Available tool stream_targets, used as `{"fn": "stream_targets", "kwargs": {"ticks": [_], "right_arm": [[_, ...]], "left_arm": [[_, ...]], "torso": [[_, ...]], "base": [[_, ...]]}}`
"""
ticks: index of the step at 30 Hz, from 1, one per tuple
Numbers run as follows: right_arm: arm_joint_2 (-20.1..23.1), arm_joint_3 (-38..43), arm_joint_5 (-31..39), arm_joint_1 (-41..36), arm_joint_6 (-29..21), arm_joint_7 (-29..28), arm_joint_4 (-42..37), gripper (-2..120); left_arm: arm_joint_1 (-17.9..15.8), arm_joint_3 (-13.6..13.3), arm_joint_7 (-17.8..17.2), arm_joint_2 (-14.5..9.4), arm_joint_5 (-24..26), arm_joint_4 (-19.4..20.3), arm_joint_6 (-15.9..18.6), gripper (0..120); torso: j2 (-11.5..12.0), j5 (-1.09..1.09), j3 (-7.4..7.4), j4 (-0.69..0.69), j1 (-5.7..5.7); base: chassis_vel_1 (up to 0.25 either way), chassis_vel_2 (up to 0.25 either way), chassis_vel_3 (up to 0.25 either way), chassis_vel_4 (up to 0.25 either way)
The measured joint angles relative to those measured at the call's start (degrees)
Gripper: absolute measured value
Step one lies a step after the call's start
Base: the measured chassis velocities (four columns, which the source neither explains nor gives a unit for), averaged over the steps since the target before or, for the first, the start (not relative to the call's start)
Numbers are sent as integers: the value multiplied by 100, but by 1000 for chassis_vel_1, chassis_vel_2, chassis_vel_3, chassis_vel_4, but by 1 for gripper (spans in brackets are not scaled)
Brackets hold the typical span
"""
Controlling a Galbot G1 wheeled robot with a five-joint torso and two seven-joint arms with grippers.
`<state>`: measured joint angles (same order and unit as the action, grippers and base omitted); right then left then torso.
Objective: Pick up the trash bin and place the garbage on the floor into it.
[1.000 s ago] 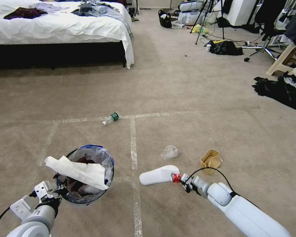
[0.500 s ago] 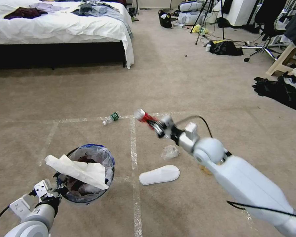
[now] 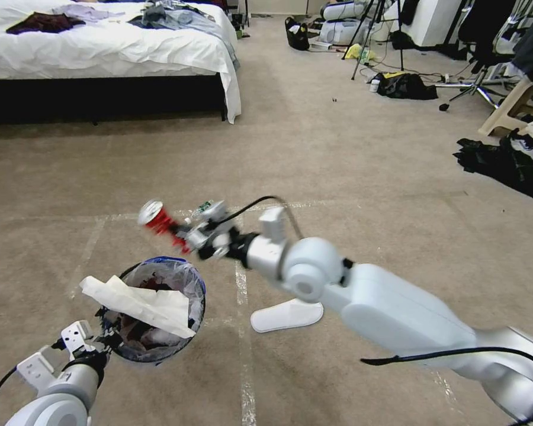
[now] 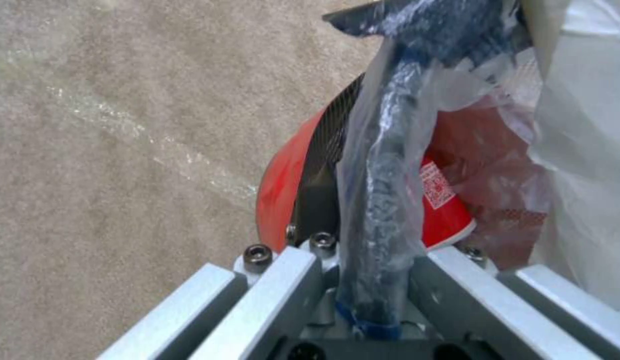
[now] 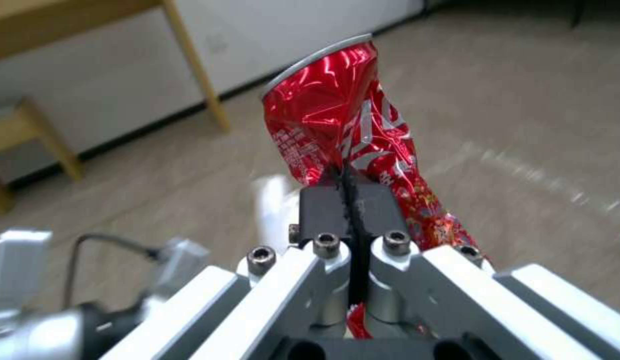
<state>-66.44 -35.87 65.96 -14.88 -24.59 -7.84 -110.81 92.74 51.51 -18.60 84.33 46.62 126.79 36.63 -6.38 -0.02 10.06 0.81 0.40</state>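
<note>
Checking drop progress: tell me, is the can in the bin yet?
Not yet: the right gripper holds the can above the bin rim.

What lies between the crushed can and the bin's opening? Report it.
Nothing solid. In the head view the right gripper holds the crushed red can above and just beyond the trash bin; bare carpet shows in between.

The head camera looks forward and down across the carpet (image 3: 337, 154), the bed (image 3: 100, 47) at upper left. The left wrist camera sits tight against the trash bin (image 4: 283, 190) rim. The right wrist camera looks closely along its gripper (image 5: 350, 200) at the crushed red can (image 5: 343, 125), which shows left of centre in the head view too.
</note>
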Motion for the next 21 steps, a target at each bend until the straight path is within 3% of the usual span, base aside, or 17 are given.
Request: {"fn": "stream_targets", "kwargs": {"ticks": [4, 12, 21], "right_arm": [[-196, -215, 369, 131, -544, -626, -224, 0], [-232, -435, 465, 20, -1004, -1244, -277, 0], [-371, -612, 135, -242, -970, -1172, 125, 0]], "left_arm": [[-31, 9, -7, -4, 22, -27, 4, 0], [-71, -2, -9, 4, 29, -55, 6, 0], [-40, -8, -9, 24, 29, -31, 7, 0]], "torso": [[0, 1, 0, 1, 0], [0, 1, 0, 2, 0], [0, 1, 0, 2, 0]], "base": [[0, 0, 0, 0], [0, 0, 0, 0], [0, 0, 0, 0]]}}
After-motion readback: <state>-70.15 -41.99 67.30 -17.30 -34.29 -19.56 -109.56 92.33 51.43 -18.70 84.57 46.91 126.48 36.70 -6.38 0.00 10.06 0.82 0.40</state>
